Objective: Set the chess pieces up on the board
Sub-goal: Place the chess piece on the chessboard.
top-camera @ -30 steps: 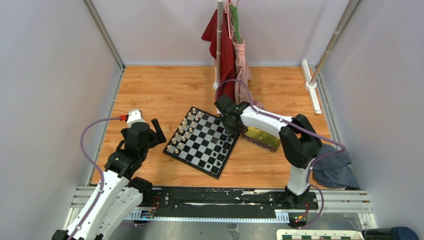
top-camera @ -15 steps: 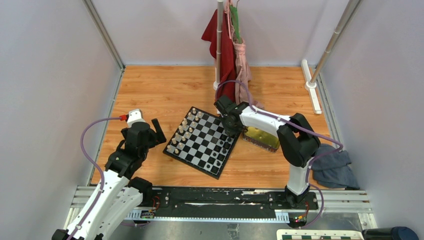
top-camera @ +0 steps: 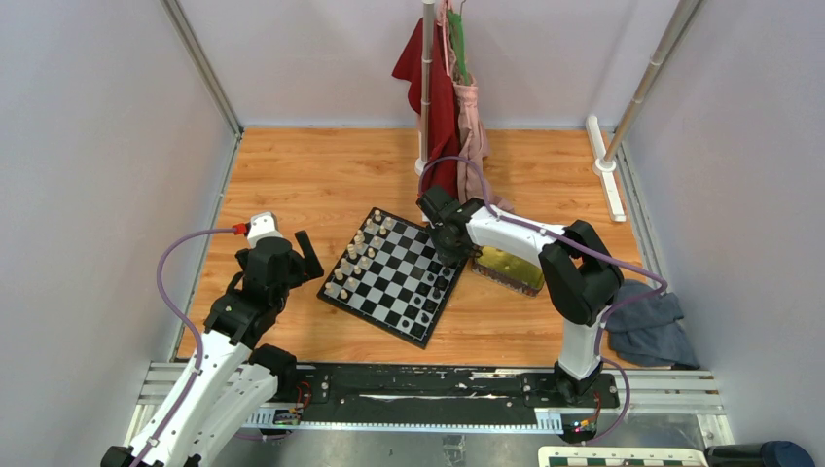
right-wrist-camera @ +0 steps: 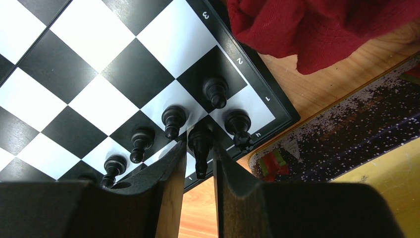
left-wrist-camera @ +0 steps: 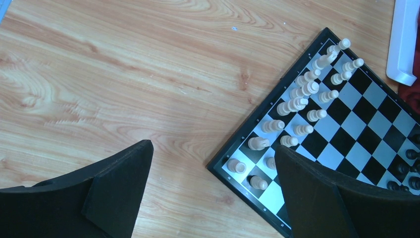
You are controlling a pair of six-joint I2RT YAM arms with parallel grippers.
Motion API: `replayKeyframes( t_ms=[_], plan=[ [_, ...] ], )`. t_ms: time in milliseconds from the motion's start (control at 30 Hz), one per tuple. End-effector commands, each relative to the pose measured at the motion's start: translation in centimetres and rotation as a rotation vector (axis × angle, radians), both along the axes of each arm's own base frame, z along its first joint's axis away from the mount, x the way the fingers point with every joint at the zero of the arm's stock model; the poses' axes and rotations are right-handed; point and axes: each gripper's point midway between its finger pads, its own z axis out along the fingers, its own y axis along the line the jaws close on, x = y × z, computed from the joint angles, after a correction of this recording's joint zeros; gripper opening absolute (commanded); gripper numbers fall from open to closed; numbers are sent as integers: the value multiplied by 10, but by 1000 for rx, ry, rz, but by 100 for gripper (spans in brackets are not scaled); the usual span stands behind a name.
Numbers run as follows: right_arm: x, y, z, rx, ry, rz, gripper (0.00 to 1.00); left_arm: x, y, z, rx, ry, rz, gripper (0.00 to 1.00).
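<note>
A black chess piece (right-wrist-camera: 200,148) is between the 2 fingers of the right gripper (right-wrist-camera: 198,154), which is part open. The piece is at the edge of the board (right-wrist-camera: 84,29), by the rim squares nearest the gold tin tray (right-wrist-camera: 346,153). Whether its base is touching the square cannot be told.

Other black pieces (right-wrist-camera: 216,90) are seen standing around it in the right wrist view. 2 are set on the tray side of the fingers, and 3 are set in a slanting line on the opposite side. Cream-white pieces (left-wrist-camera: 297,104) are lined up in 2 rows along the left side of the board, as shown in the left wrist view.

A red cloth (right-wrist-camera: 317,29) is draped just past the board's corner, beside the tray.

The left gripper (left-wrist-camera: 213,188) is released, its fingers spread wide. It is held over the wooden table (left-wrist-camera: 124,74) just beside the corner of the board where the cream-white rows end.

In the top view, the board is seen lying tilted between the 2 arms, with the tray touching or nearly touching its right edge.
</note>
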Motion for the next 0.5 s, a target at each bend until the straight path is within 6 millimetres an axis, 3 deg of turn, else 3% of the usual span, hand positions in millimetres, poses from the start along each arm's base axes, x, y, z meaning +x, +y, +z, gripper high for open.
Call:
replayKeyframes(
  t_ms=[0, 467],
  plan=[
    [-1, -10, 5, -18, -3, -7, 31, 1, -2, -1, -1, -6, -8, 100],
    [-1, -13, 14, -13, -28, -13, 30, 1, -3, 0, -2, -7, -12, 100]
  ],
)
